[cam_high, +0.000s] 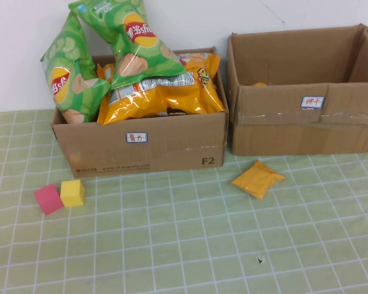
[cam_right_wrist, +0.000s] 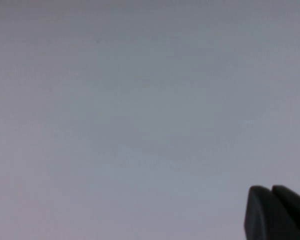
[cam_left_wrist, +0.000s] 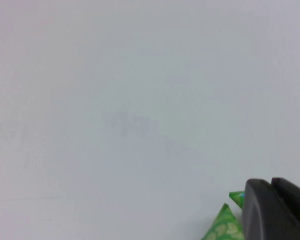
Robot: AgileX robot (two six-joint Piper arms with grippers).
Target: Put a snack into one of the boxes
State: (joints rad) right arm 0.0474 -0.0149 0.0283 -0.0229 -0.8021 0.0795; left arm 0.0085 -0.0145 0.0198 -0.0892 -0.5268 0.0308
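Nearest cam: bare checked cloth [cam_high: 190, 257]. Orange snack packet [cam_high: 257, 178] lies on it, approx 7 o'clock of right box [cam_high: 306, 131], untouched; task not begun. Left gripper [cam_left_wrist: 275, 212] & right gripper [cam_right_wrist: 275, 212] raised off-table, facing wall; jaw state: can't tell.

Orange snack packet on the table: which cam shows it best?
High view. The orange packet lies flat on the cloth before the right box, fully visible. Neither wrist view shows it: left gripper and right gripper face blank wall.
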